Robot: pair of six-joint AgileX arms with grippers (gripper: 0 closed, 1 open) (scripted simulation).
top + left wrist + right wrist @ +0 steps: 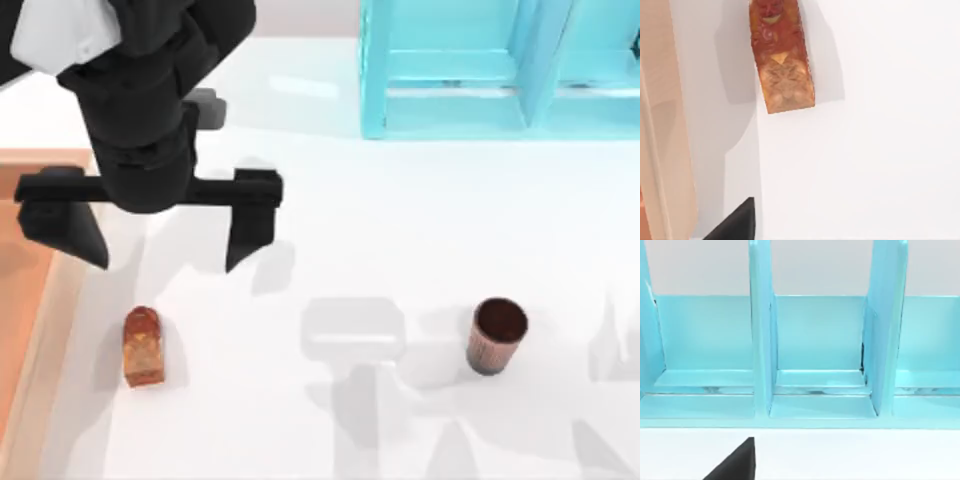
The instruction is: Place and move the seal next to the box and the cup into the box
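Box (20,300) cut by left edge; shelf (450,70) cropped.

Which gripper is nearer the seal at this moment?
Left. The left gripper hangs with jaws open over the table just behind the seal, beside the box. The right gripper faces the turquoise shelf, away from the seal.

The top view looked down on the table (400,230) at a slant. The left wrist view hung close above the seal (781,60), shared with it; the right wrist view faced the turquoise shelf (815,340).
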